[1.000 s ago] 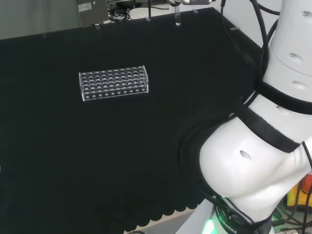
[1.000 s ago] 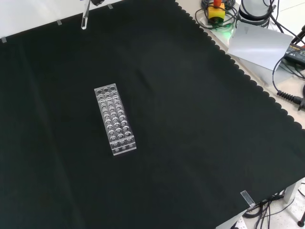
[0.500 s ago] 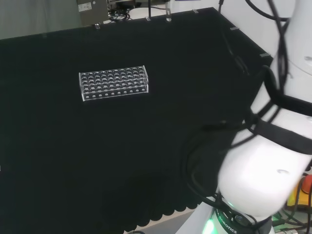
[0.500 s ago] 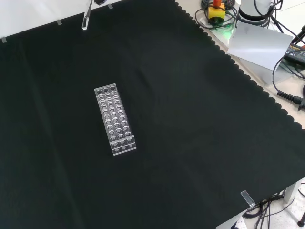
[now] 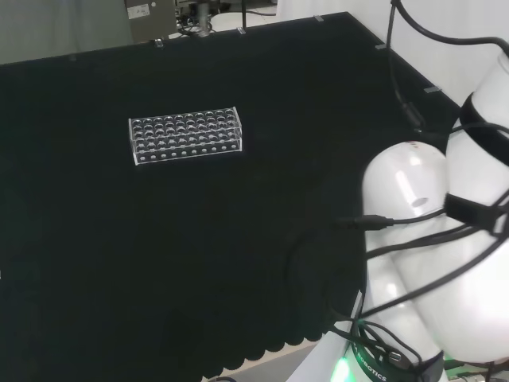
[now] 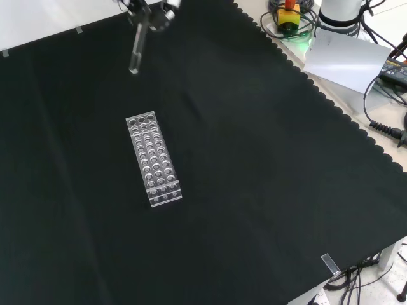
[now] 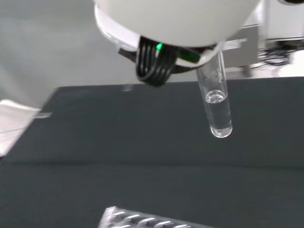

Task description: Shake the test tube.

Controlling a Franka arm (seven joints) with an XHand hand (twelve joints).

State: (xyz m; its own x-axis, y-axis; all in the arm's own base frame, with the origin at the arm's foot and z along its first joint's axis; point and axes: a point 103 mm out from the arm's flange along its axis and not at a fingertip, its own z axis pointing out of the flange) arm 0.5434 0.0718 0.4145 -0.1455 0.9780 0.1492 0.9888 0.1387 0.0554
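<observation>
In the front view the hand (image 6: pixel 152 13) came in at the top edge, left of centre, with its fingers (image 6: pixel 166 7) curled round the upper end of the test tube (image 6: pixel 135 51). The tube hung in the air above the far part of the tabletop (image 6: pixel 267 165), its rounded lower end pointing down and slightly to the left, clear of the black cloth. In the wrist view the test tube (image 7: pixel 216 107) showed close up, nearly upright, with a small amount of clear liquid in its lower part, and a blurred white part of the hand (image 7: pixel 175 19) covered its upper end.

The clear test tube rack (image 6: pixel 153 159) lay flat on the cloth nearer the front camera than the tube, well apart from it, with its long side running near to far in that view. In the head view the test tube rack (image 5: pixel 185 134) sat left of centre with its long side running left to right, and its wells looked empty. Nothing stood between the tube and the rack.

Beyond the scalloped right edge of the cloth in the front view lay a grey sheet (image 6: pixel 346 60), black cables (image 6: pixel 385 101) and a yellow box with a red button (image 6: pixel 289 14). The arm's white links (image 5: pixel 437 263) stood at the right of the head view.
</observation>
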